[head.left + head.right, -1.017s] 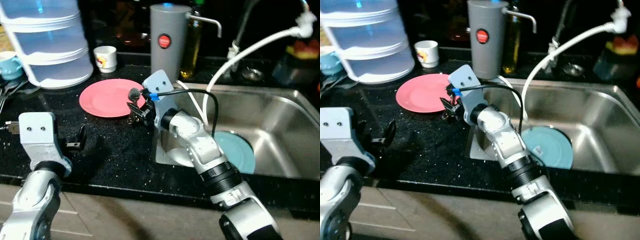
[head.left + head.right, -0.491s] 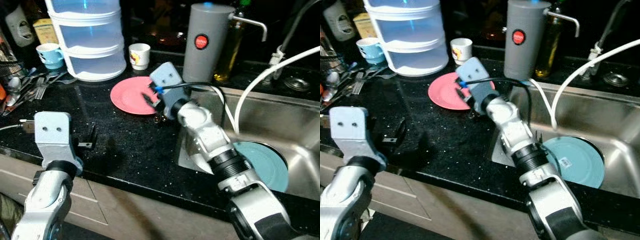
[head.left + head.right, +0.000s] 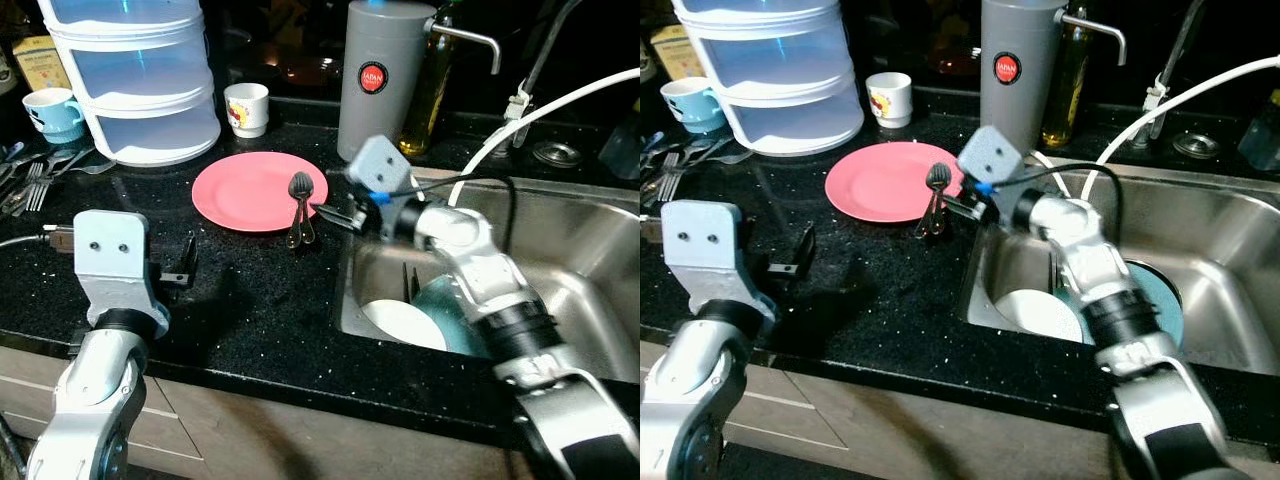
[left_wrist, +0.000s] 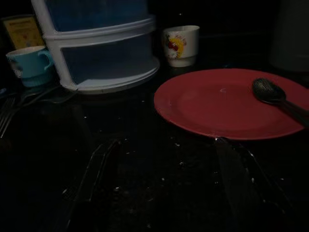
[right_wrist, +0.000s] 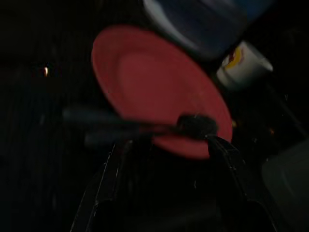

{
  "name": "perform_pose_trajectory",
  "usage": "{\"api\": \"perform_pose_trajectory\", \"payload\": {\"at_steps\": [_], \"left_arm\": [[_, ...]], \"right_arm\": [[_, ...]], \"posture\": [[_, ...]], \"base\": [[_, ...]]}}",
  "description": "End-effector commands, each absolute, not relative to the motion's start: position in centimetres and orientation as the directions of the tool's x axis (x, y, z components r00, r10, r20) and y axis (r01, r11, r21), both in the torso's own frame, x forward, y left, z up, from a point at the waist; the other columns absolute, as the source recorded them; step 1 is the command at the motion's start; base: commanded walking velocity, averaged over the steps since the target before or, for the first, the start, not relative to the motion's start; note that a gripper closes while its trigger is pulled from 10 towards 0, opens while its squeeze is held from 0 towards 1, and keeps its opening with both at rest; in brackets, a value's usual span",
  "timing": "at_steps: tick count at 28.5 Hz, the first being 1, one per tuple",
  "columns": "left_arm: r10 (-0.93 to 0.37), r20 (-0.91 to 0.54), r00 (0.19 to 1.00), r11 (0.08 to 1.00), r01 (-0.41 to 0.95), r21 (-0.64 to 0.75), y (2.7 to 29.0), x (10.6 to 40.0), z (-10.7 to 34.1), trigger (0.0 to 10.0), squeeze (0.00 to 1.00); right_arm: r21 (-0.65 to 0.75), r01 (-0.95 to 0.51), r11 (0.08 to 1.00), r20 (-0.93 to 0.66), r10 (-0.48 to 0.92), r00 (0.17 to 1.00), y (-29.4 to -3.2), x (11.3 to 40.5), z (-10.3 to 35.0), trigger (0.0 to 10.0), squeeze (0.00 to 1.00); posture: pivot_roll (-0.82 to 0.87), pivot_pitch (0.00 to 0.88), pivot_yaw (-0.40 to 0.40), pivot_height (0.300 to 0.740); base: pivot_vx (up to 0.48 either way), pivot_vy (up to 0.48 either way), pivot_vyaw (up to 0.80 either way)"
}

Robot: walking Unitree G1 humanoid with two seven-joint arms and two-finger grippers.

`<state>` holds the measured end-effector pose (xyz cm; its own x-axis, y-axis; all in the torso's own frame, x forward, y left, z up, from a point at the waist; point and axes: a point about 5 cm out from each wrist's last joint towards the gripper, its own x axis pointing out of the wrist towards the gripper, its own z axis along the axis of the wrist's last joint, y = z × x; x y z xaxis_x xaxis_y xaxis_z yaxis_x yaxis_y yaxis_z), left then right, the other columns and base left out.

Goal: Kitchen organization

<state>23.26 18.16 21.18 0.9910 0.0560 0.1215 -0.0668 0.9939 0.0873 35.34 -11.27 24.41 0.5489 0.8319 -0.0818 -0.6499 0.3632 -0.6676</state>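
A pink plate (image 3: 245, 190) lies on the black counter (image 3: 250, 300). Dark spoons (image 3: 299, 207) rest with their heads on the plate's right rim and their handles on the counter; one spoon (image 4: 270, 93) also appears in the left wrist view. Just right of them, at the sink's left edge, my right gripper (image 3: 336, 214) is open and holds nothing. In the right wrist view the spoons (image 5: 193, 124) lie just beyond its spread fingers (image 5: 112, 166). My left gripper (image 3: 185, 274) hovers open over the counter's front left, apart from the plate (image 4: 227, 104).
The steel sink (image 3: 590, 260) holds a white plate (image 3: 403, 322) and a teal plate (image 3: 468, 318). Behind stand a grey canister (image 3: 374, 78), a white cup (image 3: 246, 108), stacked clear containers (image 3: 130, 80) and a blue cup (image 3: 53, 110). Forks (image 3: 28, 186) lie far left. A white hose (image 3: 540, 115) arches over the sink.
The camera has shifted. My right gripper has let go of the spoons, which now rest on the plate's rim, and has drawn back right toward the sink. The left arm keeps its pose.
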Motion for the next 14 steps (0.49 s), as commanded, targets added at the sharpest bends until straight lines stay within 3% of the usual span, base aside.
{"api": "perform_pose_trajectory", "payload": {"at_steps": [1,7,14], "left_arm": [[0.053,0.114,0.992,0.993,-0.065,0.103,18.1,23.4,20.9,10.0,0.00],[0.053,0.112,0.992,0.993,-0.063,0.095,18.1,23.5,20.8,10.0,0.00],[0.039,0.047,0.998,0.997,-0.042,0.059,18.0,23.3,19.6,10.0,0.00]], "right_arm": [[-0.700,-0.648,0.301,-0.117,0.846,0.520,-10.9,34.9,24.1,10.0,0.00],[-0.753,-0.615,0.236,-0.157,0.843,0.515,-10.8,34.6,23.8,10.0,0.00],[-0.789,-0.608,0.092,-0.252,0.853,0.456,-10.3,33.8,22.8,10.0,0.00]], "posture": [[0.14,0.005,-0.034,0.740],[0.14,0.008,-0.038,0.740],[0.14,0.009,-0.044,0.740]], "base": [[0.000,0.000,0.00],[0.000,0.000,0.00],[0.000,0.000,0.00]]}}
